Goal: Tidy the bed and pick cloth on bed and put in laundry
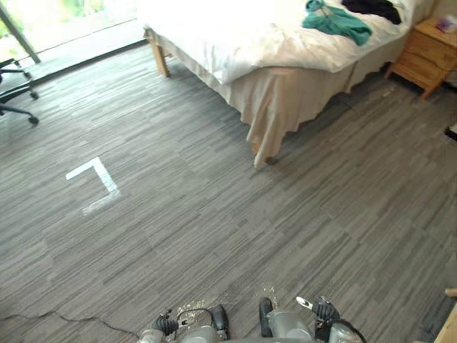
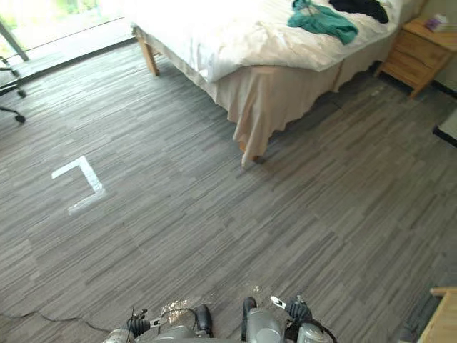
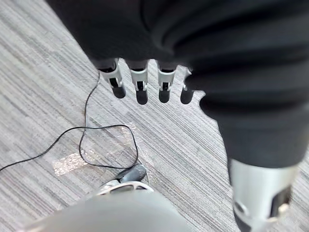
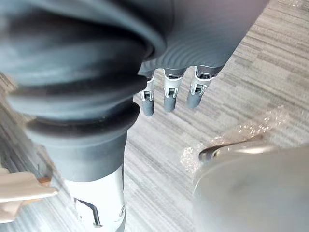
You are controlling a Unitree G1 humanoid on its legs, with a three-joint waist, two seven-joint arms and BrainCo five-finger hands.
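Covering the whole foreground, the grey striped carpet (image 1: pixel 235 229) runs up to the bed (image 1: pixel 214 36), which stands at the far side under a white duvet and a beige skirt. A wooden nightstand (image 1: pixel 428 53) stands just beside the bed at far right. An office chair (image 1: pixel 14 93) stands at far left, well apart from the bed. The teal cloth (image 1: pixel 335 21) lies crumpled on the duvet, with a black cloth (image 1: pixel 371 8) just beyond it. A white tape corner mark (image 1: pixel 96 182) lies on the carpet. The left hand (image 3: pixel 164 82) and right hand (image 4: pixel 169 92) hang above the carpet, fingers relaxed and nearly straight, holding nothing.
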